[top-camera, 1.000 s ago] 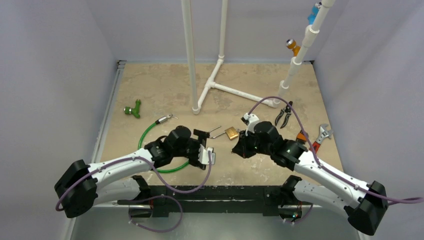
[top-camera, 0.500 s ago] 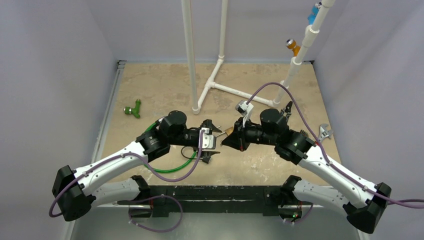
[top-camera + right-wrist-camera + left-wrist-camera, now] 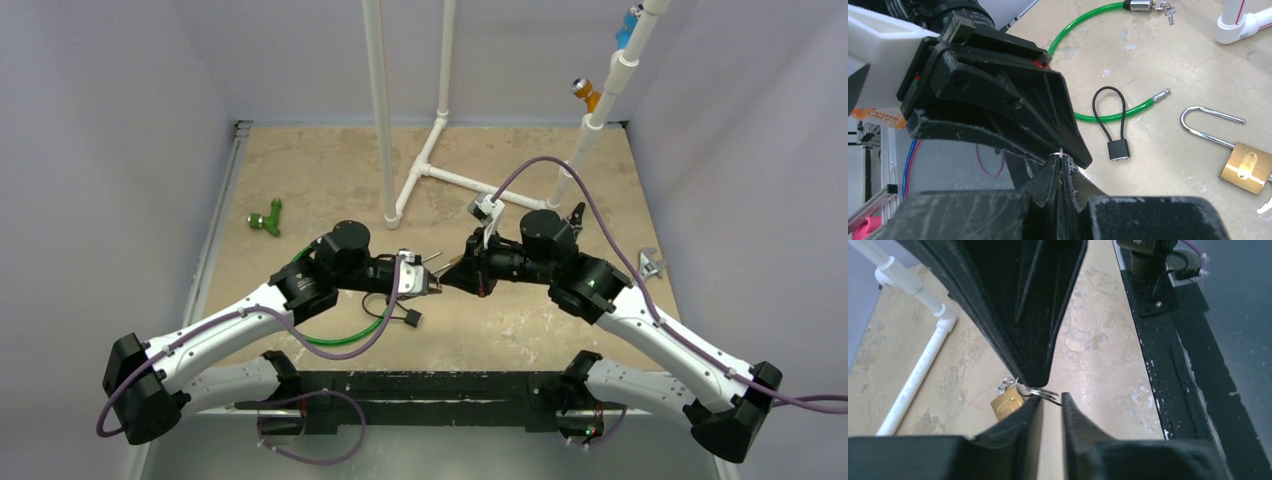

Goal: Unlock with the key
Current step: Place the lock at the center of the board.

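The right end effector [image 3: 1059, 163] had its two black fingers pressed together at the tips, clamped on a thin silver wire key ring [image 3: 1044, 392]. The left end effector [image 3: 1050, 402] faced it tip to tip. Its fingers were a little apart, with a strip of desk showing through the gap. The ring lay across that gap and touched the finger on the left of that wrist's view; I could not tell whether the other finger touched it.

Beneath the two tips, off to the right end effector's right, a brass padlock with a silver U-shaped shackle [image 3: 1249, 168] lay flat on the mottled beige desk [image 3: 1168, 55]. One shackle leg stood free of the body. A small silver key-like piece [image 3: 1265, 207] lay at the padlock's base, and it was too small to tell whether it joined the ring.

Between the left end effector and the brass padlock lay a small black padlock with a black cable loop [image 3: 1118, 148], touching a green plastic-coated cable [image 3: 1138, 106]. White plastic piping [image 3: 924, 364] ran along the desk beyond the left end effector.
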`<state>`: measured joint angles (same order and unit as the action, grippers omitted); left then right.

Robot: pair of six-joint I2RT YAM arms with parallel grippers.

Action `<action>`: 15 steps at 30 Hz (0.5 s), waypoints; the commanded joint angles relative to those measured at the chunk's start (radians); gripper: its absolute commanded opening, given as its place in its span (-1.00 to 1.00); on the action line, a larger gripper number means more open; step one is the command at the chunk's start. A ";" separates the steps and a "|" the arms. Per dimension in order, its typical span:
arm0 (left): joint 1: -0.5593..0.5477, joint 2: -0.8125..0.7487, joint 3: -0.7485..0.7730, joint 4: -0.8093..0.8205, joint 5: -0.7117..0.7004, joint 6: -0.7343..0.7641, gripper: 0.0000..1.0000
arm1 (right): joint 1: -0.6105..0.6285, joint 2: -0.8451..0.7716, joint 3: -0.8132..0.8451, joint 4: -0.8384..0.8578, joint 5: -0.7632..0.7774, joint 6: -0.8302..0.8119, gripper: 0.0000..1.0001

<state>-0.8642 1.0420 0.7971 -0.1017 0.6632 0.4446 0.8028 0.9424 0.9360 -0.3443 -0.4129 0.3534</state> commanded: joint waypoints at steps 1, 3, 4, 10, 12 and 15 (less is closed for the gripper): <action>0.005 -0.017 0.019 0.074 -0.034 -0.026 -0.94 | -0.002 -0.015 0.035 0.022 -0.034 -0.022 -1.00; 0.005 -0.019 0.019 0.070 -0.045 -0.020 -1.00 | -0.002 -0.020 0.034 0.021 -0.039 -0.020 -1.00; 0.005 -0.022 0.019 0.064 -0.046 -0.011 -1.00 | -0.002 -0.021 0.031 0.021 -0.040 -0.021 -1.00; 0.005 -0.029 0.017 0.037 -0.053 0.019 -1.00 | -0.002 -0.021 0.024 0.014 -0.034 -0.023 -1.00; 0.006 -0.036 0.020 0.011 -0.054 0.028 -1.00 | -0.002 -0.028 0.023 -0.002 -0.016 -0.025 -1.00; 0.006 -0.050 0.034 -0.034 -0.040 0.045 -1.00 | -0.001 -0.029 0.039 -0.053 0.038 -0.054 -1.00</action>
<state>-0.8585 1.0264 0.7971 -0.1024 0.6086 0.4576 0.8028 0.9375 0.9360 -0.3519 -0.4320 0.3450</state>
